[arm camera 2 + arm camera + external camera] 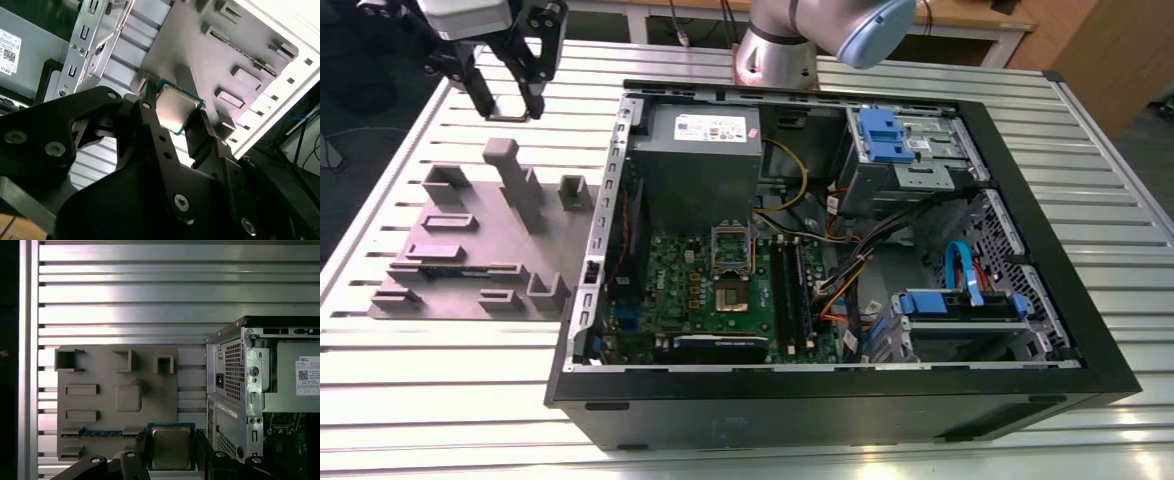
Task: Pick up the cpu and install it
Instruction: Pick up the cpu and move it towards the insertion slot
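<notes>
Gripping: the gripper point(171, 454) is clamping the cpu point(171, 447) between its two black fingers point(141, 449), the jaws drawn in to the chip's width and pressing on two opposite edges.
Facing: the cpu is showing its silver-grey metal top to both wrist views, with the thin greenish rim point(197, 101) running round it.
Axis: the chip is square, so no side is reading as the longer one; in the first wrist view its edges are lying parallel to the edges of the grey tray point(100, 410).
Place: in the exterior view the gripper point(507, 105) is hanging at the exterior view's upper left, above the slatted metal table point(400, 400), past the far end of the grey tray point(467, 250) and just outside the computer case point(854, 405).
Tray: it is carrying raised blocks and slots; one slot is holding a dark strip with blue on it point(100, 433).
Case: it is lying open, showing the green motherboard point(707, 300) and the grey power-supply box point(700, 165) at the end nearest the gripper.
Writing: the power-supply box is wearing a white label point(307, 382) with small print and a square code; the cpu's top is showing no print that can be made out.
</notes>
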### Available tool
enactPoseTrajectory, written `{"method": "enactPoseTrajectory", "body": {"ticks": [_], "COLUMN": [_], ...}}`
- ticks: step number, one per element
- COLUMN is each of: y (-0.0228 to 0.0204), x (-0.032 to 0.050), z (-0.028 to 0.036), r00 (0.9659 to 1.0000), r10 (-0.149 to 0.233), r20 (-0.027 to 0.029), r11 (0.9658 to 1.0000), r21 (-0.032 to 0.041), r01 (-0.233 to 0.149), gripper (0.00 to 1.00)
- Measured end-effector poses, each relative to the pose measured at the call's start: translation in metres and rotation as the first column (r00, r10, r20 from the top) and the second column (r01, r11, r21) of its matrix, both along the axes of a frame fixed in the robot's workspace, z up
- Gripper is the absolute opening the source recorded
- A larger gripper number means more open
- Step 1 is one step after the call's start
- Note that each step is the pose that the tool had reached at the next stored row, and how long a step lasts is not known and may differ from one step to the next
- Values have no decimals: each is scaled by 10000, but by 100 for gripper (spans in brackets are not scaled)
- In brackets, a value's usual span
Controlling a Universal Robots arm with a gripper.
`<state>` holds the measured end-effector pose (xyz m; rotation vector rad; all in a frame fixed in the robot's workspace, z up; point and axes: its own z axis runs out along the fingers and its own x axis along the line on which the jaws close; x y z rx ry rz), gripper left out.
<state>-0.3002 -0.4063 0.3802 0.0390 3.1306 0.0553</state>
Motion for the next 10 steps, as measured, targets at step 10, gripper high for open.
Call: {"method": "enactPoseTrajectory", "body": {"ticks": [10], "y": [-112], "x": [22], "z": [-13], "r00": [9999], "r10": [-134], "r20": [1], "r11": [9999], "r21": [0], "r01": [134], "gripper": [47]}}
